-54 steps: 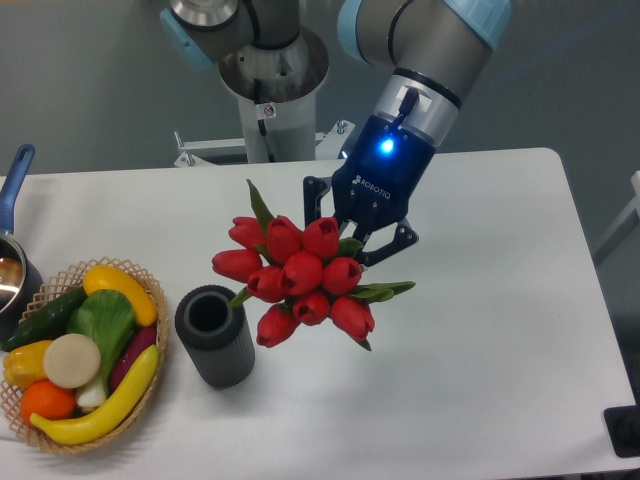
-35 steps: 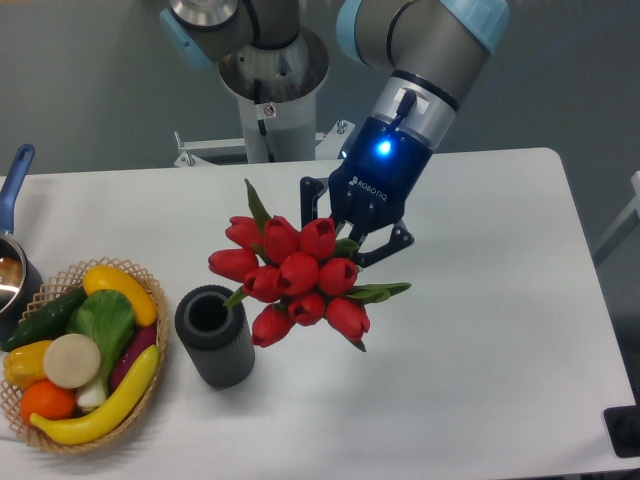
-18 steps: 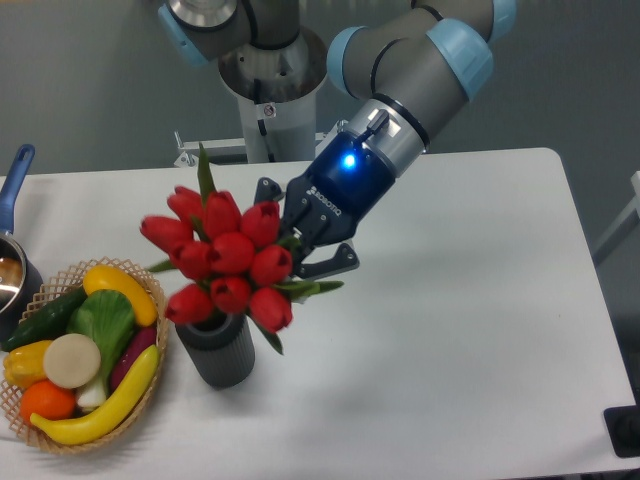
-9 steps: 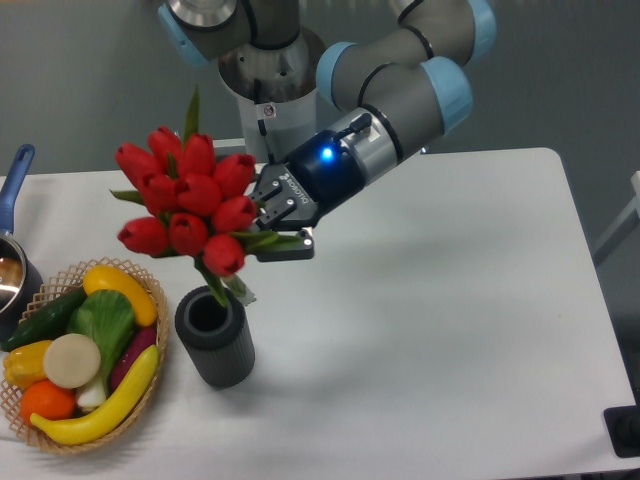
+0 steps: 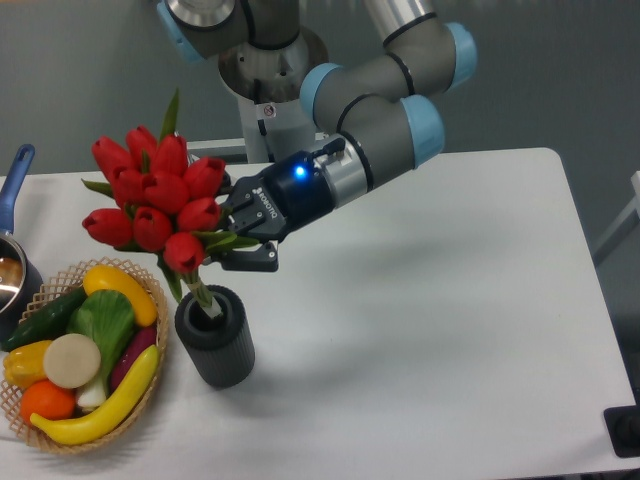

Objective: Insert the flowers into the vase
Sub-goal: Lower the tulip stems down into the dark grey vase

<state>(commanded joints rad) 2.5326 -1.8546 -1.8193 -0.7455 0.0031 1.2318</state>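
My claw (image 5: 232, 243) grips the flowers (image 5: 150, 195) at left of frame, stem tips just entering the vase (image 5: 214, 335) mouth; lowering and release remain.

White lettering is borne by the dark body of the gripper (image 5: 240, 228), reading ROBOTIQ

Bright, even overhead lighting falling across white desk (image 5: 470, 300). Soft, diffuse shadows spreading right of vase (image 5: 214, 336) and beneath arm. Blue indicator light glowing on gripper (image 5: 240, 238) body. Mild glare showing on grey arm shells. Focus holding sharp throughout; slight softness appearing at frame edges.
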